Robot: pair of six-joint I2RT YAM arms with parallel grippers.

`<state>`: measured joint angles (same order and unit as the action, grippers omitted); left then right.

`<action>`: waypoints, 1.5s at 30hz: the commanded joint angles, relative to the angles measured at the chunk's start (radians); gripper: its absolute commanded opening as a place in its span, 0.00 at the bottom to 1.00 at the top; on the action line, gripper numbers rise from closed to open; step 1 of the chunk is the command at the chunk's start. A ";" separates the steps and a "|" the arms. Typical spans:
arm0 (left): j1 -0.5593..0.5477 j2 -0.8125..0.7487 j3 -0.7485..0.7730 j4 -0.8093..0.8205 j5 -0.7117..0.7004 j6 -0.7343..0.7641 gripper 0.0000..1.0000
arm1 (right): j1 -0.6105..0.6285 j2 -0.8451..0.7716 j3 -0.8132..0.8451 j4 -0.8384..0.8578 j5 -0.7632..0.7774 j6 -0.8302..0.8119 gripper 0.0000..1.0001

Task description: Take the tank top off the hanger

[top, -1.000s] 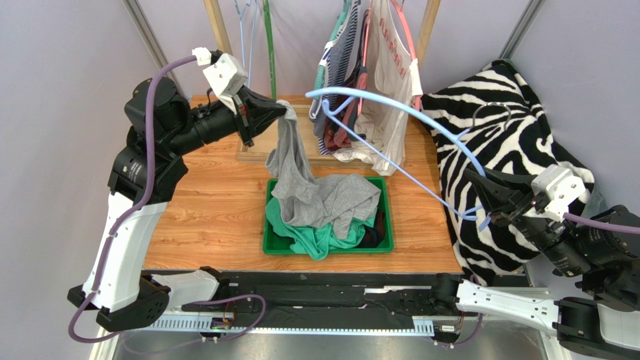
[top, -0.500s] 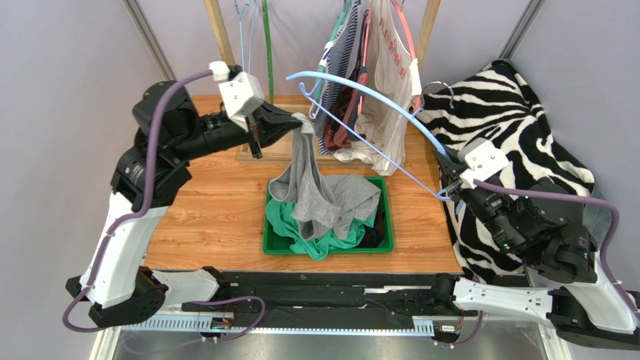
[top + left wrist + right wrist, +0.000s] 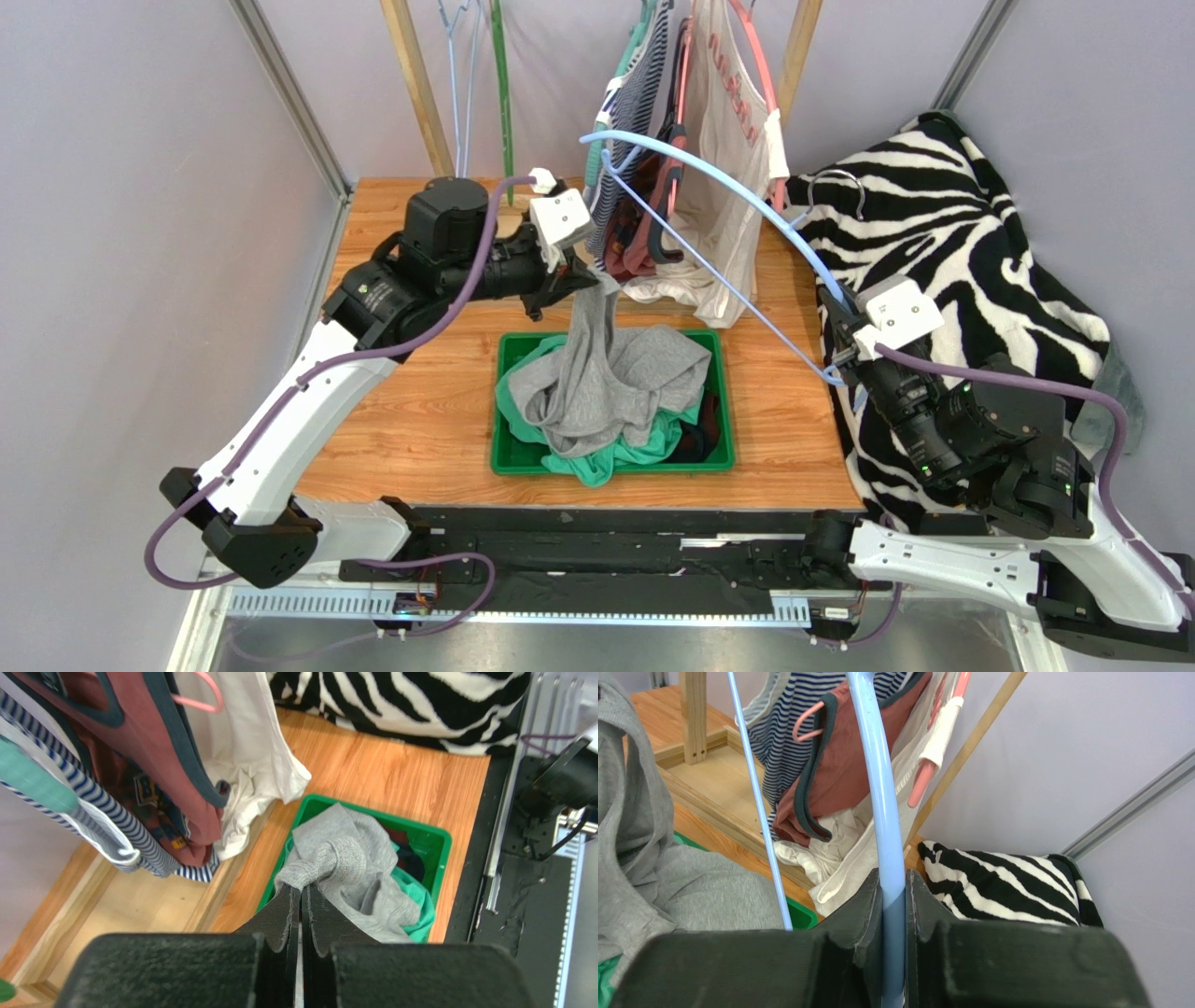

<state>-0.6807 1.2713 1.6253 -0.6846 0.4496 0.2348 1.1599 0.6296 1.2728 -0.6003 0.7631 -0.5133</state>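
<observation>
The left gripper [image 3: 596,275] is clenched tight on a bunched fold of the grey knit tank top [image 3: 601,381]. The cloth hangs straight down from it, toward 6 o'clock. Its lower part is heaped in the green plastic bin [image 3: 501,451] at the middle of the wooden counter [image 3: 407,399], on top of teal and dark clothes.

Out at 3 o'clock, the right gripper [image 3: 839,333] is grasping 1 end of the light-blue plastic hanger [image 3: 718,182]. The hanger arches up toward 11 o'clock, and its thin lower bar passes well to the right of the tank top's held fold.

At 12 o'clock, striped, maroon and white garments [image 3: 673,168] hang from a rail. A zebra-striped cloth [image 3: 954,210] is draped at 2 o'clock.
</observation>
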 commanded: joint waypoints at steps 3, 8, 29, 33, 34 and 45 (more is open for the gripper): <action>-0.019 0.028 -0.093 -0.016 -0.035 0.067 0.00 | 0.001 -0.070 -0.053 0.080 0.065 0.012 0.00; -0.037 0.054 -0.186 -0.017 -0.040 0.083 0.22 | 0.000 -0.097 -0.072 0.057 0.074 0.016 0.00; -0.172 0.207 -0.511 0.131 -0.152 0.113 0.85 | 0.000 -0.160 -0.066 -0.009 0.019 0.051 0.00; -0.184 0.220 -0.568 0.178 -0.178 0.113 0.90 | -0.002 -0.153 -0.035 -0.036 0.004 0.084 0.00; -0.183 0.223 -0.587 0.194 -0.187 0.113 0.91 | 0.000 -0.150 -0.029 -0.053 -0.001 0.090 0.00; -0.181 0.154 -0.498 0.067 -0.223 0.071 0.98 | 0.001 -0.071 0.043 -0.144 -0.087 0.115 0.00</action>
<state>-0.8627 1.4891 1.0241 -0.5056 0.2432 0.3275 1.1599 0.5377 1.2602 -0.7517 0.7200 -0.4217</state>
